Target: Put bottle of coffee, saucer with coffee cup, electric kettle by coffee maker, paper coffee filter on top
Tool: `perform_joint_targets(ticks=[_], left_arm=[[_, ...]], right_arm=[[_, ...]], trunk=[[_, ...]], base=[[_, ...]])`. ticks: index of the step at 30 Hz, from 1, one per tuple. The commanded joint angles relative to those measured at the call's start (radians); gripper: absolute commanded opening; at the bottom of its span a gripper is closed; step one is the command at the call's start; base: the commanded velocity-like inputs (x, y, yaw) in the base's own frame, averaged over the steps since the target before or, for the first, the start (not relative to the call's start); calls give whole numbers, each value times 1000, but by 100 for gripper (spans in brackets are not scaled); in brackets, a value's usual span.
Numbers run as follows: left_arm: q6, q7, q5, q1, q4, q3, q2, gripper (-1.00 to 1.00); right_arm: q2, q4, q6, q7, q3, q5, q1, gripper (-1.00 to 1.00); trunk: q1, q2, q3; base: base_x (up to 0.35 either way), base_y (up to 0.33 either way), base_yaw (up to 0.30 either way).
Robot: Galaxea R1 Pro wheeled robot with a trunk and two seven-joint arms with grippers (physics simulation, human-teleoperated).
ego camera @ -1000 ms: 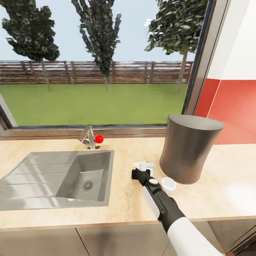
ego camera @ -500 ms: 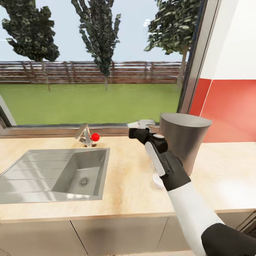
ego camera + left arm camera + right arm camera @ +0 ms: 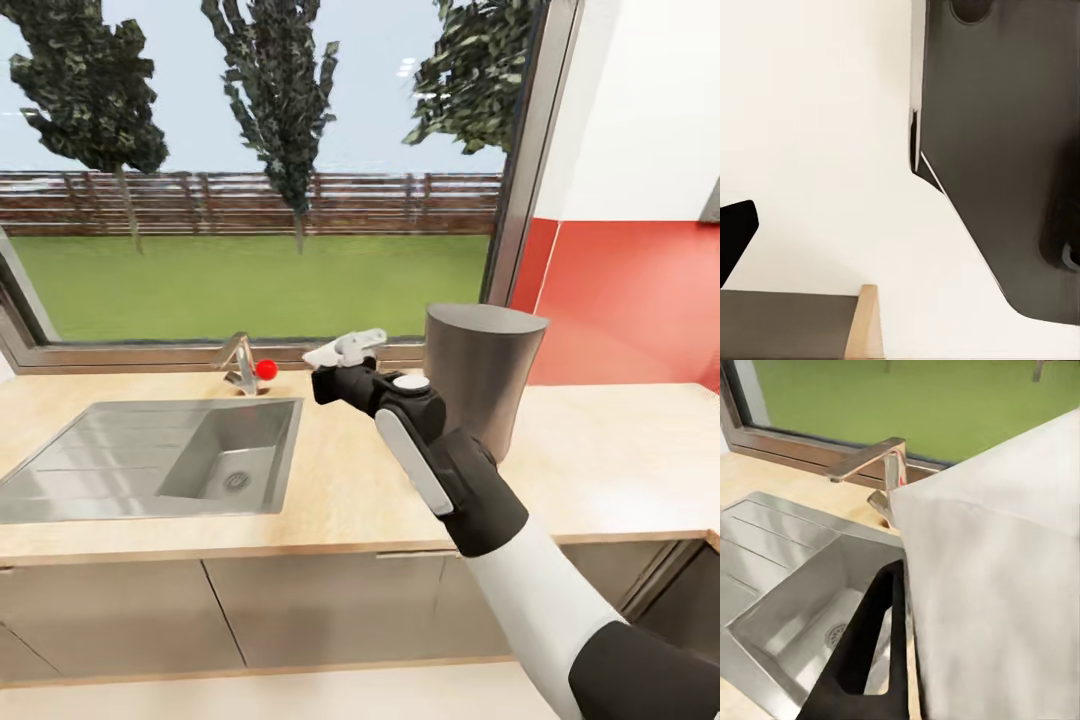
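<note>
Change noted: my right end effector (image 3: 345, 350) has risen from low on the bench (image 3: 600, 470) beside the coffee maker (image 3: 478, 385) to about the level of the coffee maker's top, on its sink side. It is pinching the paper coffee filter (image 3: 997, 585), a whitish folded sheet between my fingers (image 3: 866, 660). The view has also drawn back.

Judgement: the filter is lifted and being carried; placing it on top of the coffee maker is not yet done.

My left end effector: state cannot be told.

Surface: light wood-look bench with an inset steel sink (image 3: 150, 460) and tap (image 3: 240, 362). Behind the coffee maker, a window onto lawn and a red-and-white wall.
</note>
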Motion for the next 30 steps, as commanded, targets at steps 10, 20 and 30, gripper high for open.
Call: perform_joint_targets(ticks=[10,20,30], left_arm=[[3,2,-9,0,-2,5,-15,100],[3,2,-5,0,-3,4,-28,100],[5,2,-3,0,-2,6,-28,100]], right_arm=[[0,-6,3,-13,8,-202,0,-100],[0,-8,2,-12,11,-210,0,-100],[0,-8,2,-11,14,-210,0,-100]], trunk=[[0,-2,-2],[0,-2,1],[0,-2,8]], base=[[-279,-130,0],[-77,-261,-85],[0,-274,-274]])
